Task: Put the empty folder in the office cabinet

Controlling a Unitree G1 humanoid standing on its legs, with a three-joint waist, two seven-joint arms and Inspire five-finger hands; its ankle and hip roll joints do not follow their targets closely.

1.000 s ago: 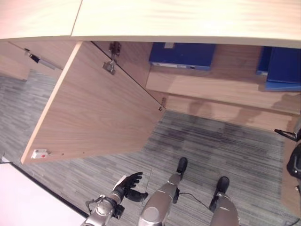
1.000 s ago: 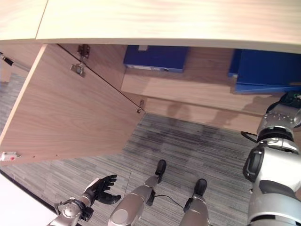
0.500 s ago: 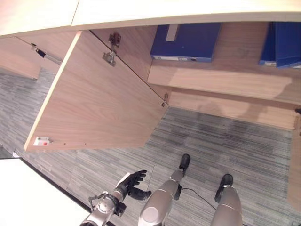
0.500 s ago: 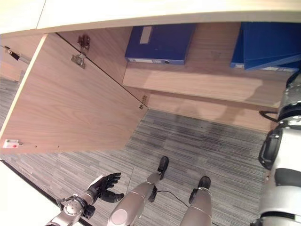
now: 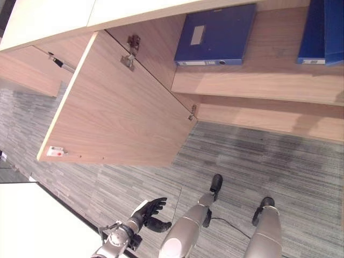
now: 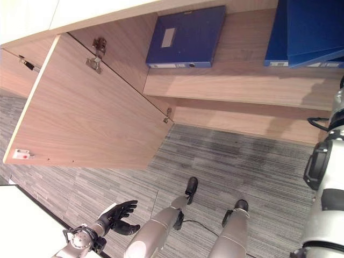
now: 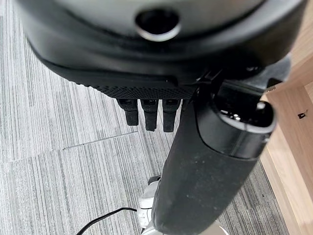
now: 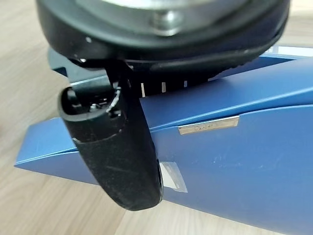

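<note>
A blue folder [image 8: 234, 156] leans on a second blue folder at the right end of the cabinet shelf [image 6: 231, 86]. My right hand [image 8: 117, 152] is shut on it, the thumb lying across its face and the fingers behind its upper edge. The same folder [image 6: 314, 27] shows at the upper right in the right eye view, above my right arm [image 6: 322, 172]. Low on the left, my left hand [image 5: 148, 212] hangs open over the carpet, holding nothing.
Another blue folder [image 5: 215, 32] lies flat on the shelf to the left. The cabinet door [image 5: 118, 113] stands wide open on the left, with its hinges near the top. A white tabletop corner [image 5: 32, 226] is at the lower left. Grey carpet [image 5: 269, 161] covers the floor.
The camera has tilted, so more of the shelf and folders shows. The right hand's folder stays at the shelf's right end. The left hand has not moved.
</note>
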